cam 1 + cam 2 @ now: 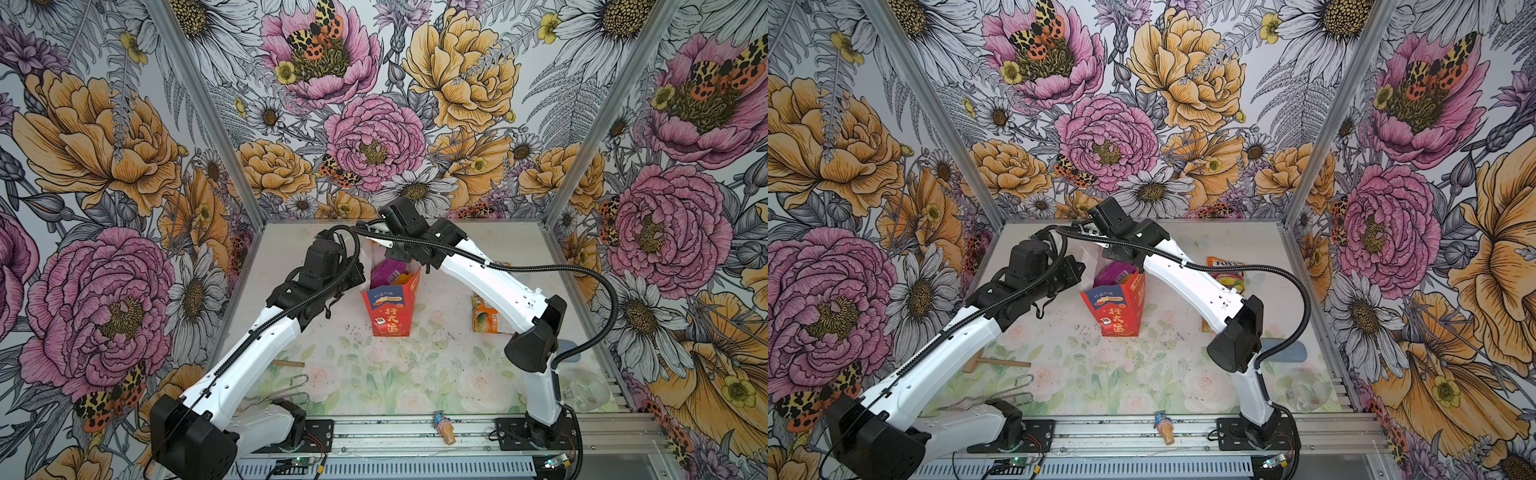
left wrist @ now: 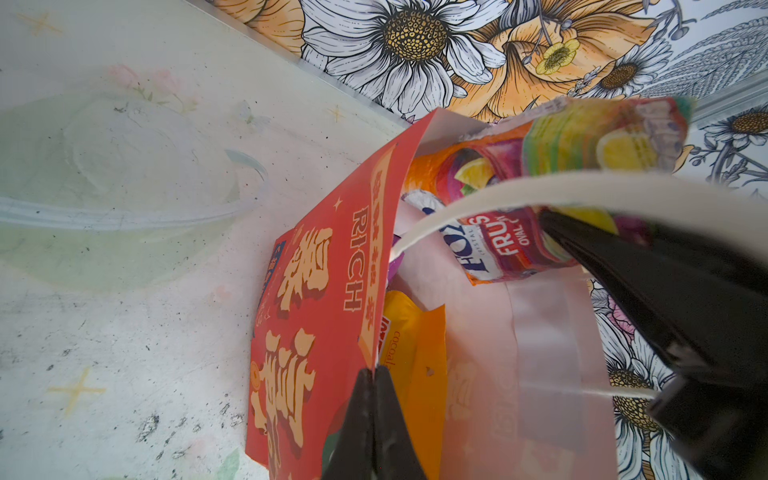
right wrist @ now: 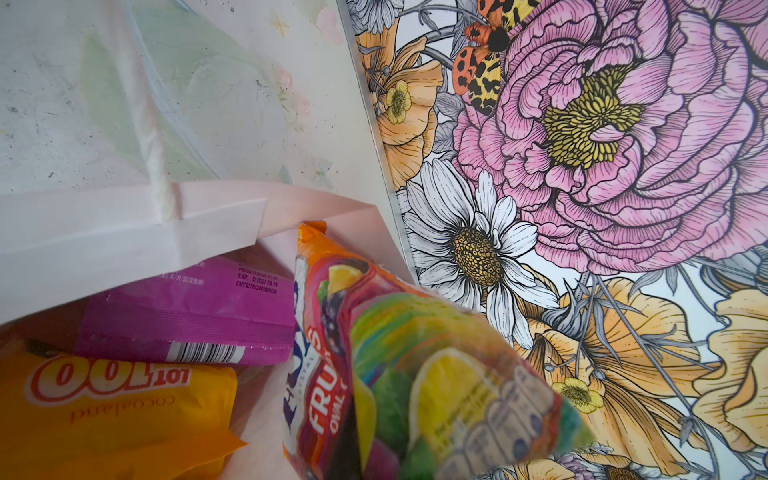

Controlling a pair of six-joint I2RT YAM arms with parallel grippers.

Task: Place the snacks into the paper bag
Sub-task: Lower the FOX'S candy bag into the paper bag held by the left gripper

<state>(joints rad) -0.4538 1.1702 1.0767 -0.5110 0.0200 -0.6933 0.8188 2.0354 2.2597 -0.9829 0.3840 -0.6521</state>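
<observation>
The paper bag (image 1: 390,307) (image 1: 1117,307) stands upright mid-table, red with a blue panel and gold characters. My left gripper (image 2: 374,370) is shut on its red rim (image 2: 353,257), holding the mouth apart. My right gripper (image 2: 552,224) hangs over the mouth, shut on a FOX'S snack packet (image 2: 519,249) (image 3: 374,374) whose lower end dips inside; the packet hides the fingers in the right wrist view. A purple packet (image 3: 187,311) and a yellow-orange packet (image 3: 104,415) lie inside the bag. On the table right of the bag lie an orange-and-white packet (image 1: 488,318) and another FOX'S packet (image 1: 1225,270).
A wooden mallet (image 1: 992,363) and wire tongs (image 1: 286,390) lie at the front left. A small ice-cream-cone toy (image 1: 444,428) rests on the front rail. A clear plastic container (image 1: 586,390) and a blue oblong thing (image 1: 1287,353) sit at the front right.
</observation>
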